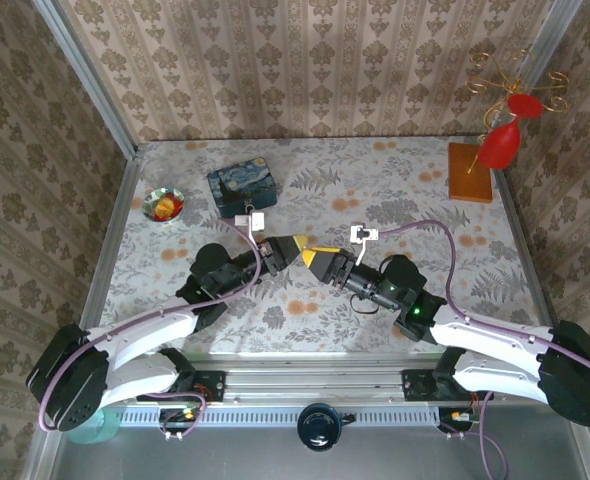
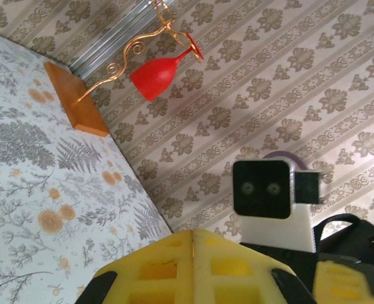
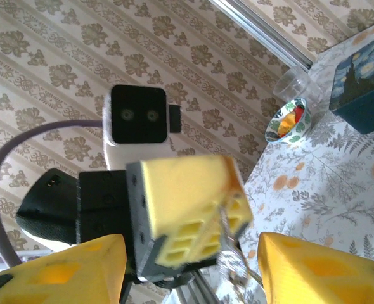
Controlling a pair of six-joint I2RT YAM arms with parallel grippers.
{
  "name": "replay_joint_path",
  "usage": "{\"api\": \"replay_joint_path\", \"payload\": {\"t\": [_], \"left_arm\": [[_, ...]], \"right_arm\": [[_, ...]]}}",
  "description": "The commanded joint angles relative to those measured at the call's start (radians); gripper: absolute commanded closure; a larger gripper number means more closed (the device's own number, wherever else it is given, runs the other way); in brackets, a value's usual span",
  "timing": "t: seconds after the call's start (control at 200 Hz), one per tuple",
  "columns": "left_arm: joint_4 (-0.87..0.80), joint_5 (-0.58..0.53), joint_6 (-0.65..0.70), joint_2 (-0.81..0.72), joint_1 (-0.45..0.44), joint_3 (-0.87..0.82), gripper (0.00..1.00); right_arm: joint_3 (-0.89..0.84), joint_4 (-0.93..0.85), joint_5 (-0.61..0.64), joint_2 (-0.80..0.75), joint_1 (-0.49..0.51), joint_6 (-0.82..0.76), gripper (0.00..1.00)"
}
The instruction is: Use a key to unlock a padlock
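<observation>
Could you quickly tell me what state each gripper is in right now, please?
Left gripper: closed; thin metal wire loops show by its yellow fingertips, but what it holds cannot be told.
Right gripper: open, holding nothing.

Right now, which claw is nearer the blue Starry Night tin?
Left. The left claw is below and right of the blue Starry Night tin in the top view; the right claw faces it from farther right, so it is farther off.

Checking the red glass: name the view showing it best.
Left wrist: the red glass is large, whole and tilted, bowl, stem and foot all clear. Top external shows it small, in the far right corner.
</observation>
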Motion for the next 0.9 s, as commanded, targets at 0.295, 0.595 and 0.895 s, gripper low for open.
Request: {"api": "replay_joint_path", "payload": {"t": [0.295, 0.595, 0.895], "left_arm": [[0.065, -0.012, -0.021, -0.007, -0.009, 0.023, 1.00], [0.043, -0.003, -0.018, 0.017, -0.008, 0.049, 1.00], [0.087, -0.017, -0.036, 0.048, -0.008, 0.032, 1.00]], "right_arm": [[-0.005, 0.027, -0.005, -0.015, -0.003, 0.016, 0.56], [0.000, 0.112, -0.023, 0.036, -0.005, 0.061, 0.71], [0.013, 0.037, -0.001, 0.035, -0.007, 0.075, 0.97]]}}
